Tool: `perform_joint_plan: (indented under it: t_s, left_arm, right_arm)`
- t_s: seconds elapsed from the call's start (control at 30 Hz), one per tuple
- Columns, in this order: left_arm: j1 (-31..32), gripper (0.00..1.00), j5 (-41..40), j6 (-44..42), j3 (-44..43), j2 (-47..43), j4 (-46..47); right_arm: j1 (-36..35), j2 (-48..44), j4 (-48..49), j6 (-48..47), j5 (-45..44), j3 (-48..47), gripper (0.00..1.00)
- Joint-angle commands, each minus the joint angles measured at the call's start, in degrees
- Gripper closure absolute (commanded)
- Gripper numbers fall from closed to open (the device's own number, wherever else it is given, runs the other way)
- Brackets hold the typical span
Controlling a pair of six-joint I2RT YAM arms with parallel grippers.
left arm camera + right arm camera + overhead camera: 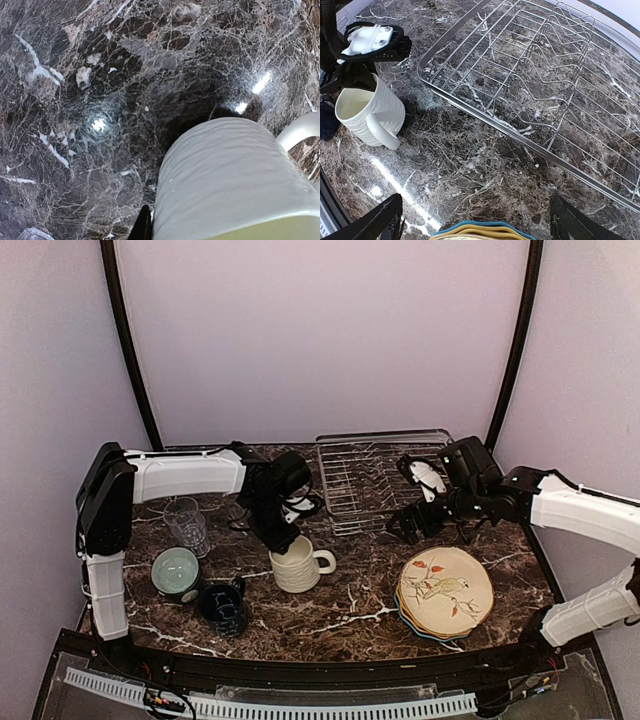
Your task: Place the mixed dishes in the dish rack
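The cream mug (298,567) stands upright on the marble, handle to the right. My left gripper (277,534) is at its far-left rim; in the left wrist view one black finger (142,227) lies against the outside of the mug's wall (230,180), and the other finger is hidden. The right wrist view shows it on the mug's rim (364,111). My right gripper (408,525) is open and empty, well above the table between the dish rack's front rim (485,112) and the stack of plates (445,592), bird plate on top. The rack (380,437) holds nothing.
The clear glass tumbler (185,525), mint-green bowl (176,571) and navy mug (222,605) stand at the left front. The yellow and blue plate edges (480,232) show just below my right gripper's fingers (375,222). Walls close in behind and at both sides.
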State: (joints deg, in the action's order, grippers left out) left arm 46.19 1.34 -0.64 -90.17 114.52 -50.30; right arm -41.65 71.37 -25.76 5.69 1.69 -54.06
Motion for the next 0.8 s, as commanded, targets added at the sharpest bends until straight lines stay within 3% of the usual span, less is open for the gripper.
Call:
perform_joint_plan:
  t_s: [0.0, 0.2, 0.43, 0.63, 0.77]
  left_arm:
    - [0.3, 0.99, 0.7, 0.3, -1.3, -3.4, -0.7]
    - [0.3, 0.99, -2.7, 0.4, 3.6, -12.4, 6.6]
    - [0.3, 0.99, -7.6, 6.0, 15.3, -23.3, 24.5]
    - [1.0, 0.99, -13.3, 12.6, 26.4, -33.3, 40.2]
    - [3.4, 0.99, -24.3, 12.8, 31.6, -36.5, 49.9]
  right_arm:
    - [-0.7, 0.9, 0.6, 1.0, 1.4, -0.5, 0.01]
    - [-1.1, 0.2, 1.8, 4.6, 6.1, -1.4, 0.01]
    - [-1.6, 1.3, 7.7, 10.9, 13.1, -3.2, 0.01]
    - [-1.8, 3.5, 20.3, 23.6, 23.6, -3.2, 0.01]
    - [-1.8, 6.2, 28.5, 31.7, 27.5, -3.5, 0.01]
